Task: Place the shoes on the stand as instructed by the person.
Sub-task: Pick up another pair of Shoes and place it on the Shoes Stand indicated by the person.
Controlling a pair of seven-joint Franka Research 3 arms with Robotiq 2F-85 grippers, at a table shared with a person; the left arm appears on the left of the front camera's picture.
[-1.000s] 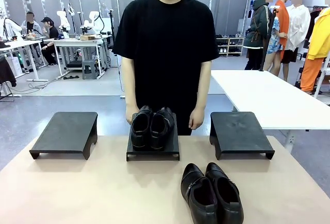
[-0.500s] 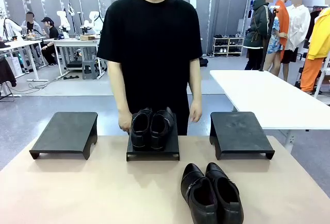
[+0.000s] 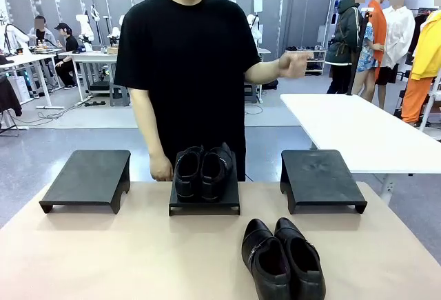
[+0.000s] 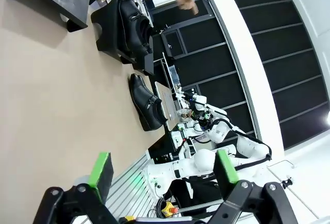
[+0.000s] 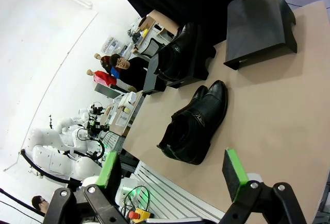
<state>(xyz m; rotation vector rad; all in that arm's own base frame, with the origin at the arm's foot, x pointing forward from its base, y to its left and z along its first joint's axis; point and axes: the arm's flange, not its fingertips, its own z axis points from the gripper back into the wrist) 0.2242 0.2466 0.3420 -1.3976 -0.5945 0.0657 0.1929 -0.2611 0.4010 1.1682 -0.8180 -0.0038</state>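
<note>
Raised since the earlier frame, the person's point(image 3: 186, 72) one hand point(image 3: 296, 63) now sits at upper right of the front view, forearm extended sideways. The other hand point(image 3: 160, 169) hangs just beside the centre stand point(image 3: 204, 205). The plain pair of shoes point(image 3: 202, 171) rests on that stand at mid-frame. The buckle-strap pair point(image 3: 282, 258) lies on the table point(image 3: 103, 258) at lower right of centre. Left end effector point(image 4: 164, 171) and right end effector point(image 5: 171, 172): fingers apart, well clear of both pairs.

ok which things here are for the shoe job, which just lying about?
Job: glossy black buckle-strap shoes; glossy black plain shoes on the middle black stand; left black stand; right black stand; person's raised hand.
Lying about: long white table.
</note>
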